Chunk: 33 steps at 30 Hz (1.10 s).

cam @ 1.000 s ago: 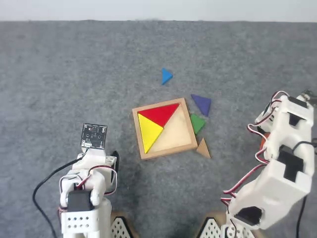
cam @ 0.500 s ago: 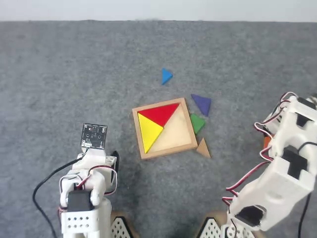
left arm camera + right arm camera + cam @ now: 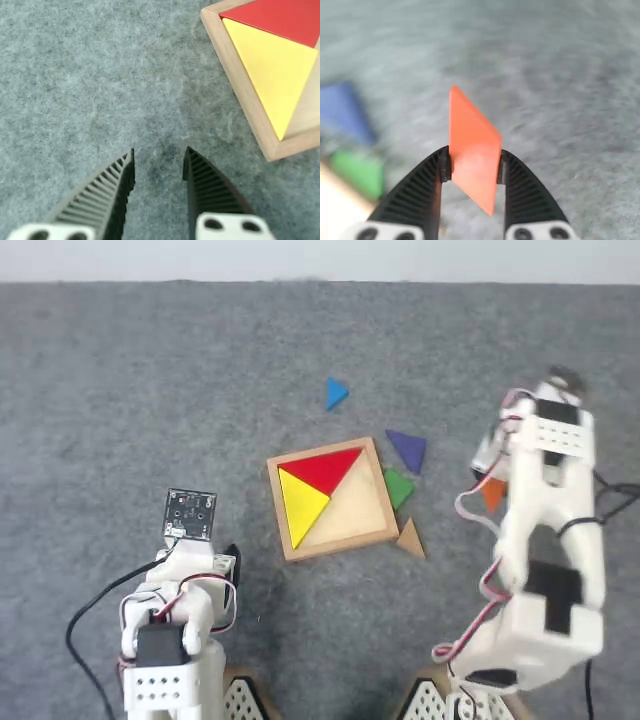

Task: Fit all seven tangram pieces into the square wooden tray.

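Two pieces sit in the tray (image 3: 277, 510); one more is in the right gripper (image 3: 473, 161).
The red triangle (image 3: 325, 468) and yellow triangle (image 3: 300, 502) fill half the tray. The orange piece (image 3: 472, 145) is pinched across two opposite edges, above the carpet (image 3: 150, 390) and well to the right of the tray. It looks light, stiff and smooth, so it may swivel in the pinch; a hold across parallel edges near the middle suits it. The left gripper (image 3: 159, 152) hangs narrowly parted, holding nothing, near the tray's corner.
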Motion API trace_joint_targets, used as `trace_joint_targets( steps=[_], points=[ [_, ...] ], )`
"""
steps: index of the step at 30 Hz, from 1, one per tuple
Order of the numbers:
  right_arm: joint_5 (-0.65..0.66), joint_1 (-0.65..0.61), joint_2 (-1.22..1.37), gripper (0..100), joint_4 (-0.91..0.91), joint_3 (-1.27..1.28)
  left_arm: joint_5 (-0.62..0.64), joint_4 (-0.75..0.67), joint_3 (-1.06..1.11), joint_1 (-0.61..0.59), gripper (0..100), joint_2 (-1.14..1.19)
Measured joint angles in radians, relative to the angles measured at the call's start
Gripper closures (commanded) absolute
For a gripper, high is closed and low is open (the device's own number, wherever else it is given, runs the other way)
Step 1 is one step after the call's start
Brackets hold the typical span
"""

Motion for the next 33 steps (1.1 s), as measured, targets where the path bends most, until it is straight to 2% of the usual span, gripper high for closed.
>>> trace_joint_targets(
  steps=[5,11,15,18,26,30,33],
  points=[
    [0.08,-0.199,-0.126,99.3,0.058,0.0,0.0,0.0,0.0,0.0,85,0.0],
    [0.222,-0.479,-0.138,99.3,0.063,0.0,0.0,0.0,0.0,0.0,85,0.0],
    [0.302,-0.618,-0.138,99.3,0.054,0.0,0.0,0.0,0.0,0.0,85,0.0],
    [0.345,-0.66,-0.138,99.3,0.043,0.0,0.0,0.0,0.0,0.0,85,0.0],
    [0.514,-0.66,0.011,99.3,-0.074,0.0,0.0,0.0,0.0,0.0,85,0.0],
    [0.503,-0.658,0.063,99.2,-0.114,0.0,0.0,0.0,0.0,0.0,85,0.0],
    [0.422,-0.658,0.072,99.2,-0.114,0.0,0.0,0.0,0.0,0.0,85,0.0]
  ],
)
